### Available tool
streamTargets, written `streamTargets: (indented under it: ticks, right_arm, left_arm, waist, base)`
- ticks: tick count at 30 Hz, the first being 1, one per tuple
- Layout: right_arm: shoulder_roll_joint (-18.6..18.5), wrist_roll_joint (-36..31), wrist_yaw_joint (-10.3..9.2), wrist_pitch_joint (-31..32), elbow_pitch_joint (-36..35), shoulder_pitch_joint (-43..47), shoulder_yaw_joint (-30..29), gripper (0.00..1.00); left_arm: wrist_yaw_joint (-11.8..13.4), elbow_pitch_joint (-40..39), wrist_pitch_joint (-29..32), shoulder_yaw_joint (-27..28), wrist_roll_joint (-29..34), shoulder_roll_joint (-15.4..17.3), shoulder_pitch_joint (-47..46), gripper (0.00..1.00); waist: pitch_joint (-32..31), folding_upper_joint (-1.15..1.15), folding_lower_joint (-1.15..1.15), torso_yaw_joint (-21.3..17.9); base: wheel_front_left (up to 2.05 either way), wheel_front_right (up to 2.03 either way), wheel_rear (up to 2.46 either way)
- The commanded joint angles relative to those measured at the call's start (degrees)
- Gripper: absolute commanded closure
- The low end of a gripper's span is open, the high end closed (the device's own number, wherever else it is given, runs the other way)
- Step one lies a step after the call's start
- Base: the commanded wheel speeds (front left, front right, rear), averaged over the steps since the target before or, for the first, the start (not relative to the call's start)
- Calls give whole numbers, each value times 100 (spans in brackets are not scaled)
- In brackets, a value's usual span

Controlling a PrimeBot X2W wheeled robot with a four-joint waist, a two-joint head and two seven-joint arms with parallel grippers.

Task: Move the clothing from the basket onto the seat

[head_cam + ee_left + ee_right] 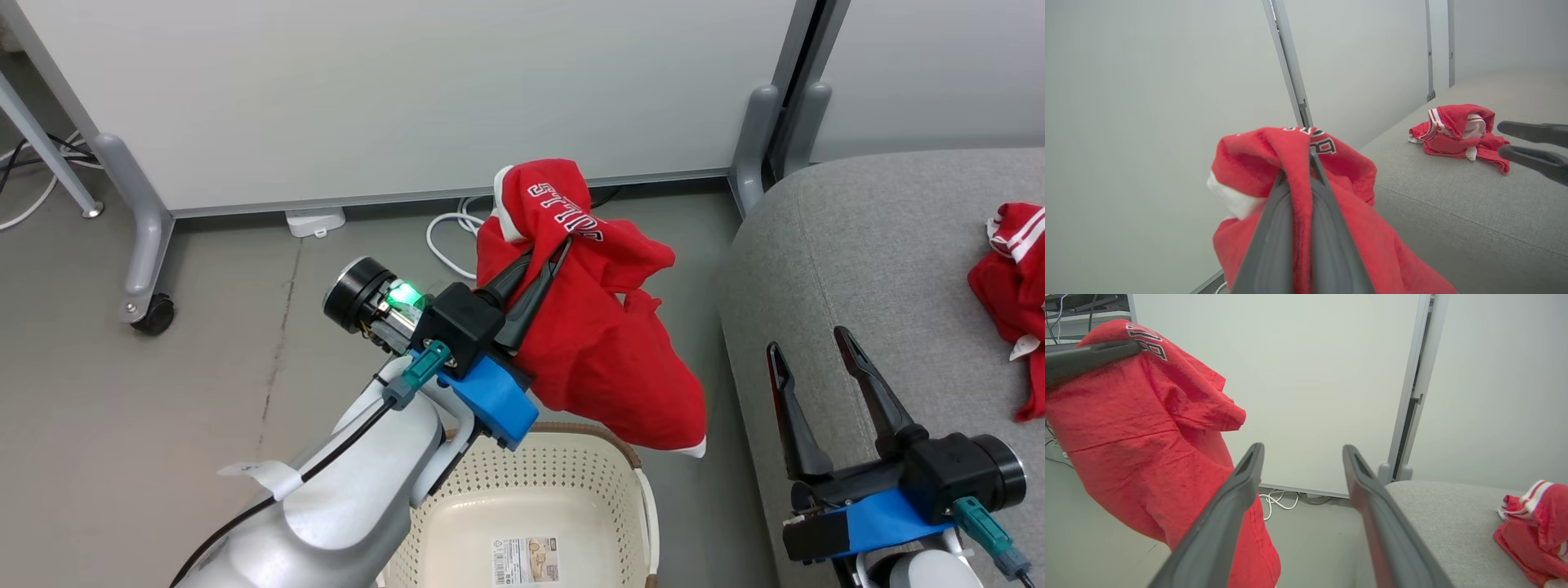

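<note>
A red garment (pixel 596 343) with white trim and block lettering hangs in the air above the cream basket (pixel 563 482), draped over my left gripper (pixel 551 245), which is shut on its cloth. The same garment (pixel 1298 175) wraps the fingers in the left wrist view and hangs at the left of the right wrist view (pixel 1139 428). A second red garment (pixel 1012 286) lies crumpled on the grey seat (pixel 857 245) at the right. My right gripper (pixel 808 339) hovers open over the seat's near edge, with nothing between its fingers. The basket floor shows a paper label.
White partition panels (pixel 392 90) on grey wheeled feet (pixel 147 302) stand behind the basket. White cables (pixel 449 237) lie on the grey floor at the partition's base. The seat (pixel 1453 204) stretches wide to the right.
</note>
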Motion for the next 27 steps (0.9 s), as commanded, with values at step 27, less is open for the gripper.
streamTargets:
  ticks: [27]
  right_arm:
    - [-453, 149, 1, -3, 0, -590, 1328, 0]
  left_arm:
    - [-9, -686, 47, -148, 148, 34, -298, 100]
  waist:
    - [-15, -1, 0, 92]
  base:
    - [0, 0, 0]
